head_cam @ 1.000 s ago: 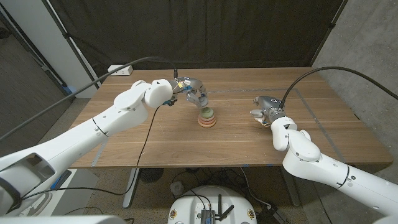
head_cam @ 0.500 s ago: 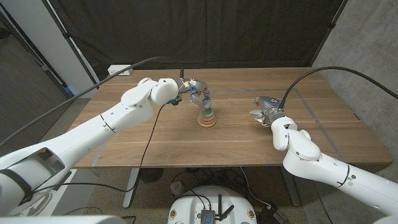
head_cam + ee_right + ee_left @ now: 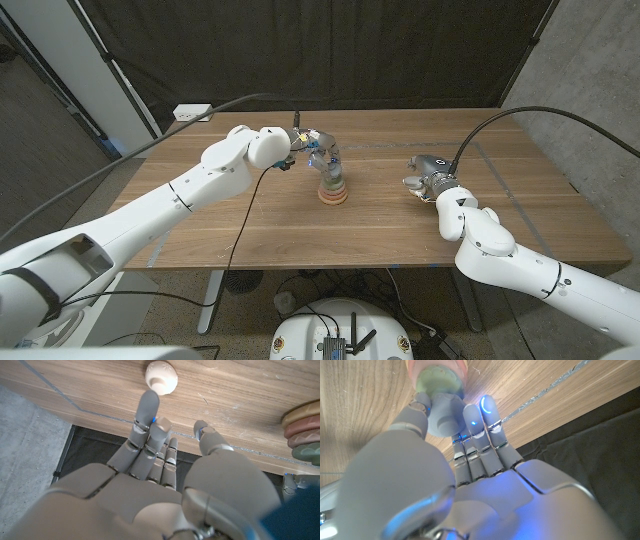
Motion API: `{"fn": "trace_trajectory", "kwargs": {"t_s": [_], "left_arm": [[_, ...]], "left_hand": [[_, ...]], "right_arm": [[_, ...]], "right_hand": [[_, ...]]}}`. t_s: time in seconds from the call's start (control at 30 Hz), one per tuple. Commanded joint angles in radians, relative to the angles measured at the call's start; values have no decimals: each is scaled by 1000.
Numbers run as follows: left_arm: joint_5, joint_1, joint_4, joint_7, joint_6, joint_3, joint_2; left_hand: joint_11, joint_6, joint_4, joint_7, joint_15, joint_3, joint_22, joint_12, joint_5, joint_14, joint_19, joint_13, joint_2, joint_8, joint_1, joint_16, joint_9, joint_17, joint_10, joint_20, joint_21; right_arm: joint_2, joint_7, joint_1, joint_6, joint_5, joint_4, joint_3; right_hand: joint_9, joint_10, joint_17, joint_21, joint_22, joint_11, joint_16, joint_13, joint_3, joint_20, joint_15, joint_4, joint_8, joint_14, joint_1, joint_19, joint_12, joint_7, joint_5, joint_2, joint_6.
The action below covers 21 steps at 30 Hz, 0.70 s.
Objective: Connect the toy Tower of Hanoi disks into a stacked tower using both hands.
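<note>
- One stack of disks [image 3: 332,190] is seen near the middle of the tabletop [image 3: 250,225]; pink, tan and green layers are told apart, widest at the base
- Left robot hand [image 3: 322,152] is placed over the stack from behind; in the left wrist view its fingertips [image 3: 487,407] are closed around the grey-blue top disk [image 3: 442,417], directly above a green disk [image 3: 439,382]
- Right robot hand [image 3: 428,178] is held well apart, to the stack's right; nothing is gripped, fingers spread
- Small beige knob piece [image 3: 161,376] is seen on the wood just beyond the right fingers [image 3: 148,407], not touched
</note>
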Motion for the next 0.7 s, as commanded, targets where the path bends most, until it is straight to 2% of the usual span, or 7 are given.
{"fn": "trace_trajectory", "kwargs": {"t_s": [0.03,0.7], "left_arm": [[4,-9,33,-1,-15,18,-16],[3,-16,58,5,-26,31,-28]], "left_hand": [[-82,12,3,-4,-89,4,3,1,4,3,1,14,25,6,25,4,-1,2,90,-143,6],[-86,12,2,-5,-89,4,4,-3,6,3,0,16,25,3,34,4,0,3,88,-143,7]], "right_arm": [[-2,-8,5,-2,11,3,-3],[-7,-16,8,-14,26,-1,-10]], "right_hand": [[5,3,4,0,0,1,7,3,6,-53,-17,-1,0,6,-10,0,0,4,10,-1,2],[5,4,5,2,2,2,9,4,7,-53,-16,0,0,6,-12,1,0,6,11,0,2]]}}
